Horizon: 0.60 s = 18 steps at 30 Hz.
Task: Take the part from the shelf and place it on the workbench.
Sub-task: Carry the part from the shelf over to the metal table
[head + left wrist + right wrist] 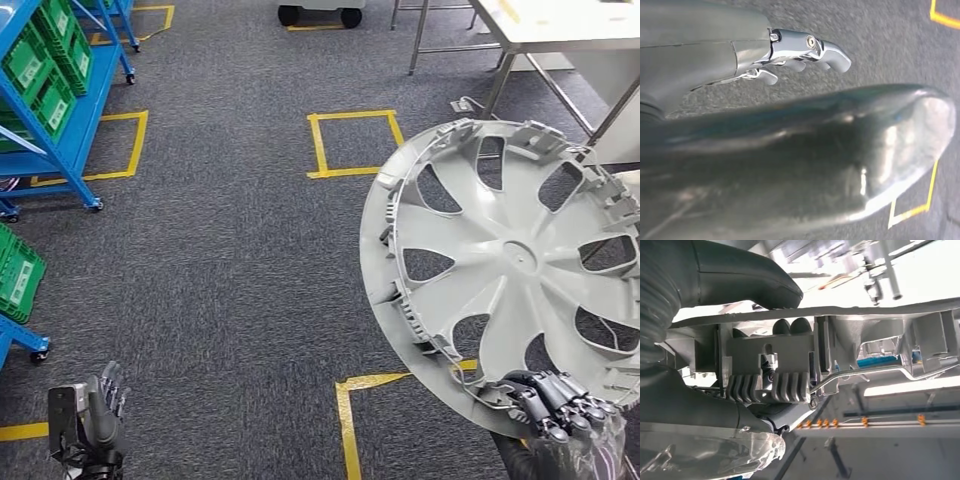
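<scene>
A large grey wheel cover [513, 265] with curved spokes and a clipped rim hangs tilted above the carpet at the right of the head view. My right hand [562, 405] grips its lower rim, dark fingers curled over the edge. Close up in the right wrist view, the thumb [749, 280] and fingers clamp the cover's ribbed rim [768, 385]. My left hand [102, 415] hangs low at the left, holding nothing; its metal fingers [806, 50] are extended over the carpet. The white workbench [558, 35] stands at the far right.
Blue shelf racks [68, 110] with green bins [53, 50] stand at the left. Yellow tape squares [351, 145] mark the dark carpet. Metal table legs [419, 40] and a wheeled cart base [317, 12] are at the far side.
</scene>
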{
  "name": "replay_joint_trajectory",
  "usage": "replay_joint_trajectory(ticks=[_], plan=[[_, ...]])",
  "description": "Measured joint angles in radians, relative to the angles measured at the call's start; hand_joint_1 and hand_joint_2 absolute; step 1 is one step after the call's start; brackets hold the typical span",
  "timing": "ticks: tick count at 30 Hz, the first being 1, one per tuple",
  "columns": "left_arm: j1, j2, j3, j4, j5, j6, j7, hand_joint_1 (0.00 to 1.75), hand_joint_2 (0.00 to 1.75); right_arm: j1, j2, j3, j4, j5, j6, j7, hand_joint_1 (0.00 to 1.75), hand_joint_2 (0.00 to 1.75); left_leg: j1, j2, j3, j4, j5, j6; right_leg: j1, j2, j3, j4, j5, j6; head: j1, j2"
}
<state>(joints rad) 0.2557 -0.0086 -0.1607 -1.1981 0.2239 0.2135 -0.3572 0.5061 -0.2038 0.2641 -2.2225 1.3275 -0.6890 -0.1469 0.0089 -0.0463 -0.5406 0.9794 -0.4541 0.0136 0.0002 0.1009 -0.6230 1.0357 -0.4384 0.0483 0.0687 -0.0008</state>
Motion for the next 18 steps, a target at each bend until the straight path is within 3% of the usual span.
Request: replay_joint_trajectory(ticks=[2, 4, 5, 6, 8, 10, 11, 13, 15, 16, 18], plan=[[0.003, -0.001, 0.006, 0.0, -0.002, -0.003, 0.0, 0.0, 0.0, 0.002, -0.001, 0.0, -0.002, 0.038, 0.0, 0.045, 1.75, 1.75, -0.003, 0.029, 0.0, -0.001, 0.0, 0.006, 0.001, -0.069, -0.053, 0.116, -0.064, 0.008, 0.004, 0.0], [0.008, -0.001, 0.012, 0.0, -0.004, -0.006, 0.003, 0.0, 0.0, 0.004, -0.005, 0.003, -0.002, 0.074, 0.0, 0.096, 1.75, 1.75, -0.006, 0.059, 0.0, -0.001, -0.001, 0.008, -0.002, -0.093, -0.107, 0.239, -0.116, 0.015, 0.004, 0.0], [0.009, -0.001, 0.014, 0.0, -0.006, -0.008, 0.005, 0.0, 0.0, 0.006, -0.009, 0.004, -0.003, 0.09, 0.0, 0.121, 1.75, 1.75, -0.007, 0.074, 0.0, -0.001, -0.002, 0.008, -0.003, -0.096, -0.111, 0.256, -0.116, 0.017, 0.005, 0.0], [0.009, -0.002, 0.016, 0.0, -0.008, -0.009, 0.007, 0.0, 0.0, 0.008, -0.013, 0.005, -0.004, 0.1, 0.0, 0.14, 1.75, 1.75, -0.007, 0.087, 0.001, -0.001, -0.003, 0.008, -0.003, -0.099, -0.094, 0.231, -0.099, 0.017, 0.005, 0.0], [0.008, -0.004, 0.018, 0.0, -0.011, -0.011, 0.009, 0.0, 0.0, 0.01, -0.019, 0.006, -0.008, 0.11, 0.0, 0.162, 1.75, 1.75, -0.008, 0.11, 0.006, 0.0, -0.006, 0.004, -0.001, -0.125, -0.013, 0.091, -0.043, 0.014, 0.005, 0.0], [0.008, -0.005, 0.02, -0.001, -0.011, -0.011, 0.01, 0.0, 0.0, 0.011, -0.022, 0.008, -0.012, 0.111, 0.0, 0.168, 1.75, 1.75, -0.012, 0.128, 0.01, 0.001, -0.011, -0.003, 0.003, -0.149, 0.05, -0.016, -0.013, 0.003, 0.003, 0.0], [0.008, -0.005, 0.021, -0.002, -0.011, -0.011, 0.01, 0.0, 0.0, 0.011, -0.024, 0.008, -0.014, 0.112, 0.0, 0.169, 1.75, 1.75, -0.014, 0.136, 0.012, 0.002, -0.012, -0.008, 0.006, -0.15, 0.059, -0.031, -0.012, -0.003, 0.002, 0.0], [0.007, -0.006, 0.022, -0.003, -0.012, -0.012, 0.012, 0.0, 0.0, 0.014, -0.027, 0.009, -0.017, 0.116, 0.0, 0.176, 1.75, 1.75, -0.013, 0.149, 0.012, 0.003, -0.013, -0.018, 0.006, -0.129, 0.055, -0.031, -0.007, -0.017, 0.0, 0.0], [0.005, -0.008, 0.021, -0.005, -0.017, -0.017, 0.015, 0.0, 0.0, 0.018, -0.035, 0.012, -0.022, 0.13, 0.0, 0.205, 1.75, 1.75, -0.01, 0.123, 0.001, 0.031, -0.037, -0.028, 0.003, -0.111, 0.053, -0.035, -0.001, -0.03, -0.001, 0.0], [0.005, -0.009, 0.02, -0.006, -0.023, -0.02, 0.017, 0.0, 0.0, 0.019, -0.041, 0.016, -0.025, 0.142, 0.0, 0.23, 1.75, 1.75, -0.008, 0.099, -0.017, 0.073, -0.064, -0.032, 0.0, -0.102, 0.053, -0.037, 0.002, -0.035, -0.002, 0.0], [0.003, -0.009, 0.017, -0.006, -0.037, -0.025, 0.017, 0.0, 0.0, 0.021, -0.06, 0.026, -0.031, 0.168, 0.0, 0.289, 1.75, 1.75, -0.008, 0.061, -0.081, 0.209, -0.13, -0.034, -0.001, -0.083, 0.05, -0.038, 0.005, -0.04, -0.005, 0.0]])
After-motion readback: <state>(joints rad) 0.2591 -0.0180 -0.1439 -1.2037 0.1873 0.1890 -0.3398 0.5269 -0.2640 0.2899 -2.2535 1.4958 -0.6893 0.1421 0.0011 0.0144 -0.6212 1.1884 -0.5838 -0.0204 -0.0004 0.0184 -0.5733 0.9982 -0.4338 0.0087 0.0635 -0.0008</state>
